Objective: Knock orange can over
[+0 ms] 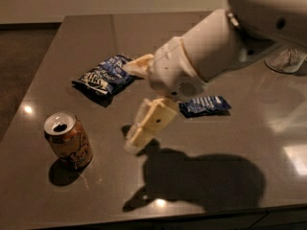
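We see the orange can point(67, 140) standing up on the dark counter point(240, 128), near the front left corner, with its silver top and dark hole facing up. The white arm point(211, 47) reaches in from 2 o'clock. Its pincer point(128, 106) is spread wide and holds nothing. The top finger point(139, 65) is by the edge of the big blue snack bag point(101, 76), and the bottom finger point(151, 121) points down at the counter. The can is at 8 o'clock from the pincer, not touching it. A small blue snack bag point(204, 105) lies at 3 o'clock of the pincer
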`<state>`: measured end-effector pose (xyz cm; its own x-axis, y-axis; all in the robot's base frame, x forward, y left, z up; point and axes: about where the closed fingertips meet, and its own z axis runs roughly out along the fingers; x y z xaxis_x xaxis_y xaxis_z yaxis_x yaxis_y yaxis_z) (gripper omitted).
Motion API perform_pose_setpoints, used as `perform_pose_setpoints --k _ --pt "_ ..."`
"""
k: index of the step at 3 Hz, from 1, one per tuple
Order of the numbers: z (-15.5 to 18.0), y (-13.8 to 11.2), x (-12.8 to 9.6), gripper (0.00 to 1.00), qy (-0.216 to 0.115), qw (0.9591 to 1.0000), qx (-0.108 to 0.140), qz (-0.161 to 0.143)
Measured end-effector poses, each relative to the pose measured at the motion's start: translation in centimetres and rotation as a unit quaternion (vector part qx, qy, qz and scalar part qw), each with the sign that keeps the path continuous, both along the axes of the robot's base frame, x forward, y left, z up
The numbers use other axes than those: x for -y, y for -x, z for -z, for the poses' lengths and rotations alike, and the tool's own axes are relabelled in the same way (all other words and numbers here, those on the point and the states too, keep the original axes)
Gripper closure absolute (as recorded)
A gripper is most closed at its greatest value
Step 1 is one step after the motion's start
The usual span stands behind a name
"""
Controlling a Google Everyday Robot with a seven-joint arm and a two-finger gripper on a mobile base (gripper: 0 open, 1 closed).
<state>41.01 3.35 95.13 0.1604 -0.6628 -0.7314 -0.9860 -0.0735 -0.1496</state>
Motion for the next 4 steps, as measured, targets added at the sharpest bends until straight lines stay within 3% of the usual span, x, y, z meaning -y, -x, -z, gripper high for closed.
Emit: perform_pose_setpoints --k 1,2,4 --pt "1.3 1.2 -5.9 0.0 -0.024 0.9986 -0.009 -0.046" --pt "2.8 1.3 -10.4 0.0 -0.026 0.9974 -0.015 -0.066" --pt "5.1 1.4 -14.1 0.0 -0.007 0.9963 -0.034 -0.079"
